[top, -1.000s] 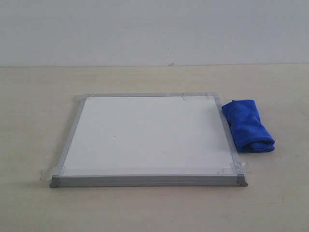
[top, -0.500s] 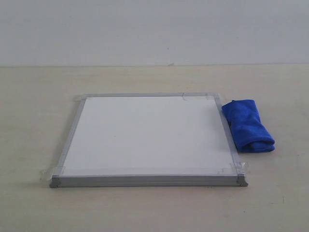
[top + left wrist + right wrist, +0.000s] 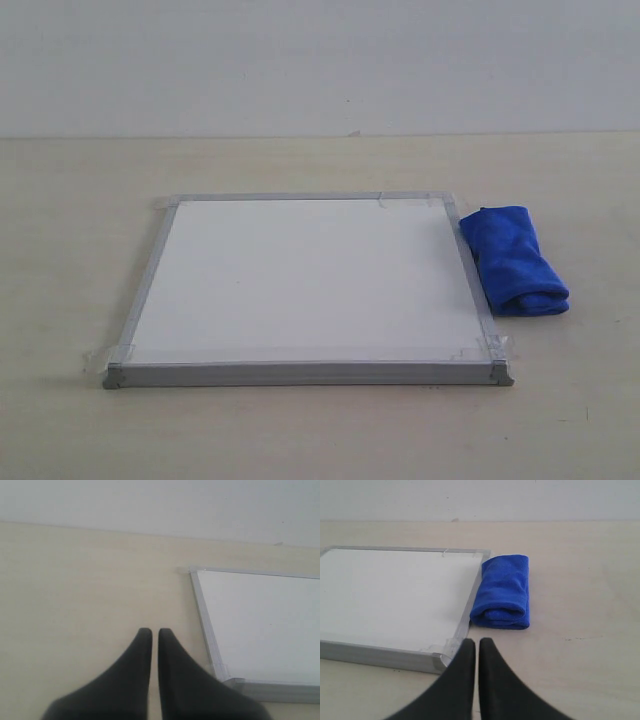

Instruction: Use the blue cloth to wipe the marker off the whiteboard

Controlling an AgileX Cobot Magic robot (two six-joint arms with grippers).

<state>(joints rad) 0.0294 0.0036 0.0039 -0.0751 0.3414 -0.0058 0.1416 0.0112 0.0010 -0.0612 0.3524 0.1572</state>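
Note:
The whiteboard (image 3: 305,285) lies flat on the table, silver-framed with taped corners, and its white face shows no red marker line in any view. The blue cloth (image 3: 514,260) lies folded against the board's right edge. My left gripper (image 3: 155,631) is shut and empty, over bare table beside the whiteboard (image 3: 260,625). My right gripper (image 3: 475,641) is shut and empty too, just in front of a near corner of the whiteboard (image 3: 390,595), with the blue cloth (image 3: 502,591) a short way beyond its tips. Neither gripper appears in the exterior view.
The pale wooden table (image 3: 300,430) runs back to a white wall (image 3: 320,60). Nothing else stands on it in any view.

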